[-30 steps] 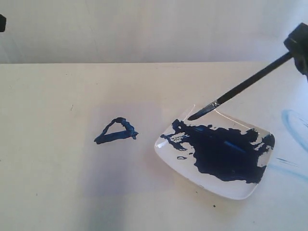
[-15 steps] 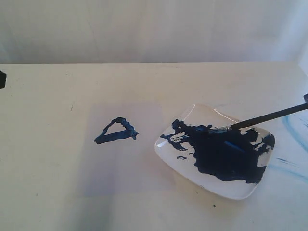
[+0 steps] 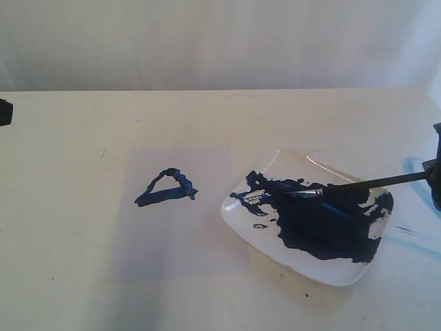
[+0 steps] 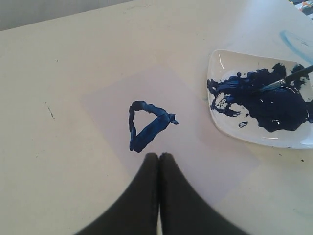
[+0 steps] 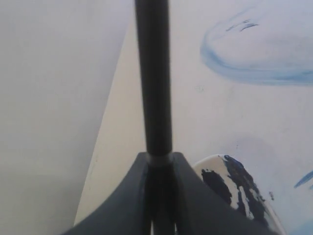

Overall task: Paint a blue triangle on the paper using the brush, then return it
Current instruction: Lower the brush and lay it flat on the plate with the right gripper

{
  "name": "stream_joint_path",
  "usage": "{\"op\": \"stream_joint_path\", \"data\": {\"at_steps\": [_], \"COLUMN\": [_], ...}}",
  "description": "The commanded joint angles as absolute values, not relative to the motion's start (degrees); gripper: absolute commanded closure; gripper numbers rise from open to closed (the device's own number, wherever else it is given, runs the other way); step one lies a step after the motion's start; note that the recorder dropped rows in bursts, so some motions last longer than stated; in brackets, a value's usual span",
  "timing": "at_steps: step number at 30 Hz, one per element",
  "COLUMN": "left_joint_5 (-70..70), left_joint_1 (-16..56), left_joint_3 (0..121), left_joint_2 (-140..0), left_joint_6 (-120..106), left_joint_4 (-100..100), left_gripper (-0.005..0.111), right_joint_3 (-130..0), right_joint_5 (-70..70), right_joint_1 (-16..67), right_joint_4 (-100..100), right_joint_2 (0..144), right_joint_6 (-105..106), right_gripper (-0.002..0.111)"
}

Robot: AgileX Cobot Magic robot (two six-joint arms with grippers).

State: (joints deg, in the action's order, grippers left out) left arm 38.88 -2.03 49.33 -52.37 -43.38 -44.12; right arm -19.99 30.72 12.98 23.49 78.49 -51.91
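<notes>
The cream tabletop runs beneath both claws. On it the pale paper lies ahead of and below the left claw and well away from the right claw, on the far side of the plate from it. The white plate sits between the paper and the right claw, just ahead of that claw along the line of the tool it carries. A broad dark blue paint blotch covers most of the plate. Faint light-blue smears mark the table right beside the right claw. The blue triangle is on the paper, a closed wobbly outline in front of the left claw's tips. The brush reaches out from the right claw, its handle lying low over the plate's near rim and its bristle end down in the blotch. The right claw is clamped narrowly partway along the handle. The left claw has its jaws pressed together on nothing and hovers high, off to the left of the paper. With the outline complete, the painting part looks finished and the step in hand seems to be the return of the brush. The next move probably calls for settling the handle onto the rim so it will not roll, parting the right jaws, and drawing that claw straight back without dragging the tip through the paint.
</notes>
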Motion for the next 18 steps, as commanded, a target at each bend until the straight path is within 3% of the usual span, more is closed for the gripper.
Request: {"op": "stream_joint_path", "data": {"at_steps": [1,18], "left_joint_5": [39.5,40.1], "left_joint_1": [-1.9,-1.9], "left_joint_3": [49.1,49.1], "left_joint_2": [-52.0,-52.0], "left_joint_6": [-43.5,-43.5], "left_joint_4": [-45.7,-46.2], "left_gripper": [0.107,0.107], "right_joint_3": [-19.9,-19.9], "right_joint_5": [33.2,33.3], "right_joint_1": [12.5,12.5], "right_joint_4": [23.6,24.0], "right_joint_2": [79.6,85.3], "right_joint_6": [-54.3,-57.9], "right_gripper": [0.108,0.108]}}
